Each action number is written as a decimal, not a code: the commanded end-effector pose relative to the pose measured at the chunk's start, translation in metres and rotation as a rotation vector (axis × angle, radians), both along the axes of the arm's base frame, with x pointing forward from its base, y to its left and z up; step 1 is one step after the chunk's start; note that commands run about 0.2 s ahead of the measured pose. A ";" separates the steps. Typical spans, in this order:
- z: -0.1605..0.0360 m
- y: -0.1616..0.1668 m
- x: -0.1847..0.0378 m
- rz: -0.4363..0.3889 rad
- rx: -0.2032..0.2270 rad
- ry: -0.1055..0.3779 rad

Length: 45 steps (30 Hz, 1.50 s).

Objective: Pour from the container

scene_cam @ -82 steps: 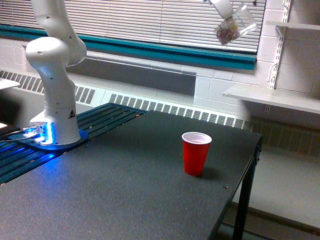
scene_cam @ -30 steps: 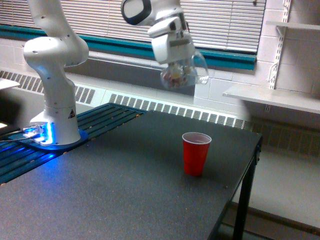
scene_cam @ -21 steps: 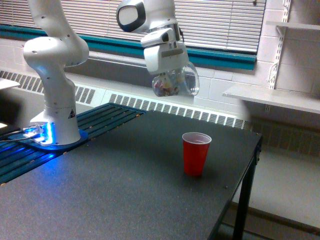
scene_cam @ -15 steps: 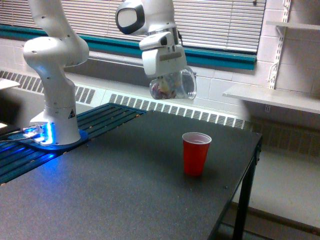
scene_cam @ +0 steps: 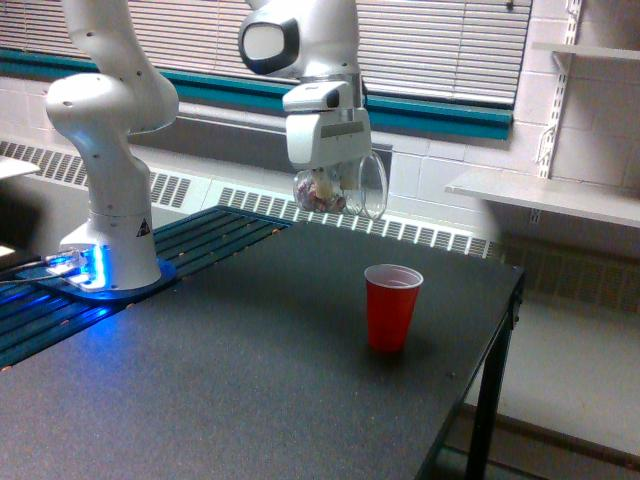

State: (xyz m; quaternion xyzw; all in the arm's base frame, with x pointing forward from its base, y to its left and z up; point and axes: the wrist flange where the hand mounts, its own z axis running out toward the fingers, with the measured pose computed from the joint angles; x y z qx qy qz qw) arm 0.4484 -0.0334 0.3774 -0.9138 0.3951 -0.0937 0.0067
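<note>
Gripping the container (scene_cam: 340, 188), the gripper (scene_cam: 328, 178) hangs above-left of the red cup (scene_cam: 392, 306).

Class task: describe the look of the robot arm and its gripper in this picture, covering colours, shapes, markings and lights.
The arm is glossy white, built from rounded, bulbous segments. A dark oval cap marks the joint above the wrist. Its cylindrical base carries a small dark triangular mark and stands on a blue-lit ring. The gripper is a boxy white block with a thin dark seam.
</note>
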 end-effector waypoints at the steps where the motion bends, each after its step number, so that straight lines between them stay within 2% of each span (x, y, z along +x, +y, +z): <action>1: 0.000 0.009 0.009 -0.024 -0.014 -0.005; 3: -0.002 0.013 0.010 -0.033 -0.008 -0.004; 23: -0.014 0.036 0.014 -0.091 -0.053 0.085; 36: -0.017 0.040 0.020 -0.069 -0.074 0.130; 45: -0.012 0.044 0.021 -0.054 -0.097 0.182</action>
